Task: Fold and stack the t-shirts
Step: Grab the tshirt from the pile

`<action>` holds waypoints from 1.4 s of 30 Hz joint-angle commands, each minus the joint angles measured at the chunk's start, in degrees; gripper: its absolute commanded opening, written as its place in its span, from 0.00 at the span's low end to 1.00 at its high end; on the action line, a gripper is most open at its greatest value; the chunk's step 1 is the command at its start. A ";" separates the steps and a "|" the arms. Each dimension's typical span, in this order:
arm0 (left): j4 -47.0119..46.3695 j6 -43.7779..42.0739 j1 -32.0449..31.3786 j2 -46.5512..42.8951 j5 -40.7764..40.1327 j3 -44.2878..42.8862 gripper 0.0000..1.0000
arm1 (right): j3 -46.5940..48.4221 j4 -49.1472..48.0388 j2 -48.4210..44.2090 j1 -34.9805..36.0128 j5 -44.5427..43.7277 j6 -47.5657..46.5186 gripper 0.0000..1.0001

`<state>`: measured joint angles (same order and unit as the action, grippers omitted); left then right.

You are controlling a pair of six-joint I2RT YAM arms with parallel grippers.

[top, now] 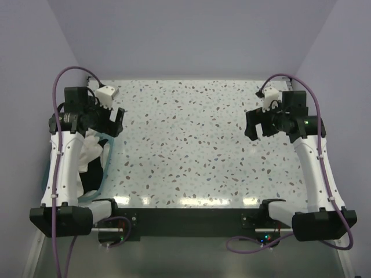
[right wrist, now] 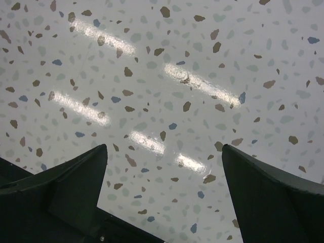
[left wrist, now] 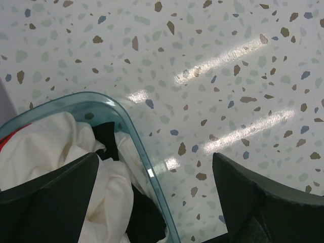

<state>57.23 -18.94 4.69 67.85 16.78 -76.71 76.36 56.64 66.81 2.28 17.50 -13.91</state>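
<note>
Both t-shirts are bundled in the teal tub [left wrist: 132, 127] at the lower left of the top view, beside my left arm; nothing is laid out on the speckled surface [top: 191, 139], so I judge the folding has not begun; the white shirt [left wrist: 45, 147] is heaped on top with a sliver of red at the far left edge of the left wrist view, and the black shirt [left wrist: 144, 217] is tucked into its folds. My left hand [left wrist: 156, 157] hovers with its fingers spread wide, straddling the tub's rim, one finger above the cloth and the other above bare surface; my right hand [right wrist: 164, 147] hangs spread and empty at the right of the frame, well apart from the tub. The risks I see: coming straight down from here, a finger could land on the rim and tip or shove the tub, which sits at the surface's left edge; the two shirts are tangled, so a deep pinch may lift both; my own arm hides much of the tub from the top camera.
</note>
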 commanded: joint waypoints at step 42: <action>3.24 -6.55 35.92 10.10 -1.31 4.81 1.00 | 14.79 7.08 13.61 0.44 6.41 -3.31 0.99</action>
<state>65.21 -25.58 39.57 76.53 11.20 -72.90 89.03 63.33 80.66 2.57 23.31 -16.43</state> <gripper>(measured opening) 0.997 0.986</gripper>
